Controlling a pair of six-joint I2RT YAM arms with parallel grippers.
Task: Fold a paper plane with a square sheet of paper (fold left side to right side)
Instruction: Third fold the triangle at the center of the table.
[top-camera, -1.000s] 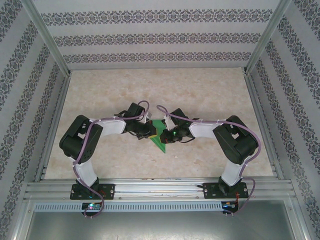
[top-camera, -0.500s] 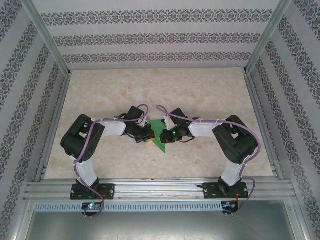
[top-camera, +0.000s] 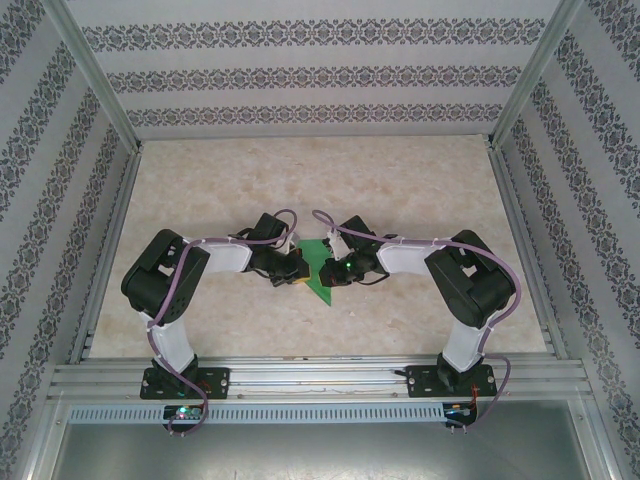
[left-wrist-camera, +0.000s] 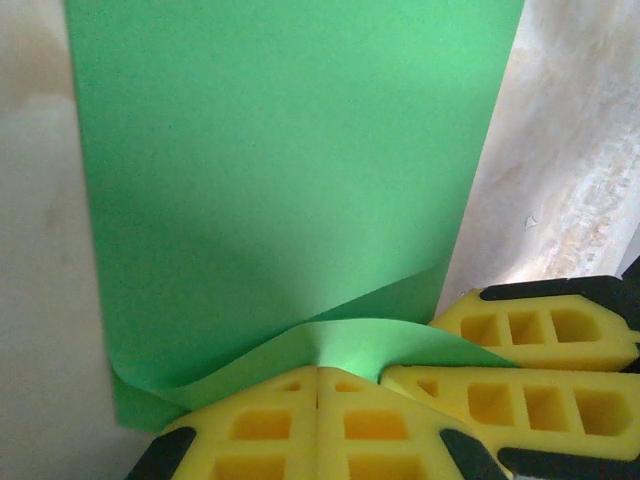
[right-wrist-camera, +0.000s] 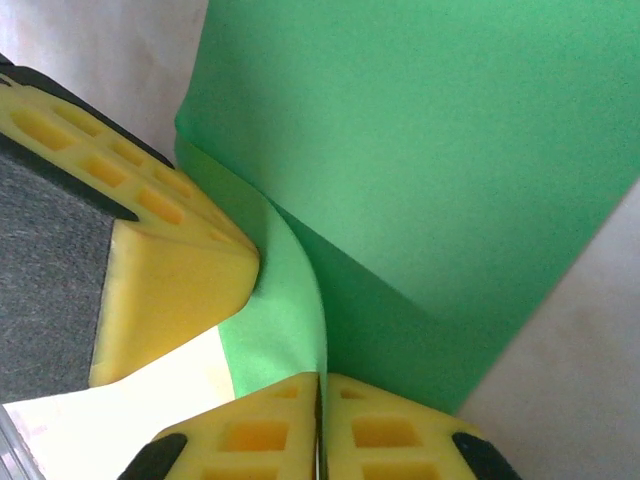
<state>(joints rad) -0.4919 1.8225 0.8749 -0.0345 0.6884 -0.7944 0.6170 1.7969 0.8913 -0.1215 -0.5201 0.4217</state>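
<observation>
Pinching the curled edge of the sheet (left-wrist-camera: 280, 180), the left pincer (left-wrist-camera: 318, 400) and right pincer (right-wrist-camera: 320, 410) both clamp it, likely to carry it rightward.

Matt bright green square sheet of paper (left-wrist-camera: 280, 170), smooth (limp enough to curl), dull yellow moulded plastic left fingers (left-wrist-camera: 270, 440), coarse grey pad (right-wrist-camera: 50, 270) beside the sheet, faintly glossy marbled worktop (top-camera: 400, 190) beneath the sheet, brushed metal rails (top-camera: 320, 378).

The left gripper (top-camera: 294, 267) and right gripper (top-camera: 331, 270) meet over the square sheet of paper (top-camera: 320, 284), midway between the side edges of the tabletop (top-camera: 400, 180); elbows bowed outward.
</observation>
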